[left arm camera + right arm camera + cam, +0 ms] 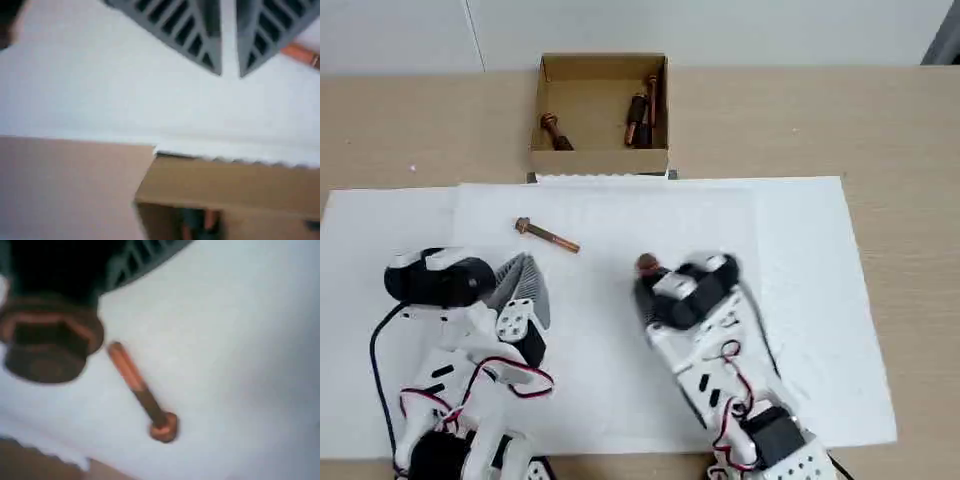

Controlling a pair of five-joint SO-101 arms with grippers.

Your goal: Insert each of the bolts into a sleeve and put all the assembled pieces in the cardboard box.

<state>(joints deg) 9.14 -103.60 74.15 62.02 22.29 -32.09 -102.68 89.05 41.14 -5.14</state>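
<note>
Nearest, my right gripper [655, 275] is clamped on the held bolt [646, 264], head outward, its shank seemingly inside a dark sleeve. My left gripper [230, 72] hangs with fingers slightly apart, gripping nothing. Beyond both, a loose bolt [547, 236] lies on the white sheet [800, 260]. Farthest, the cardboard box [603, 160] contains assembled pieces [638, 118].

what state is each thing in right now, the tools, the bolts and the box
left tool: slightly open, empty
right tool: shut on the held bolt
held bolt: gripped, head sticking out; cannot tell if it has a sleeve
loose bolt: lying flat on the white paper, no sleeve
box: upright, open on top
pieces in the box: lying inside, some at each side
</note>
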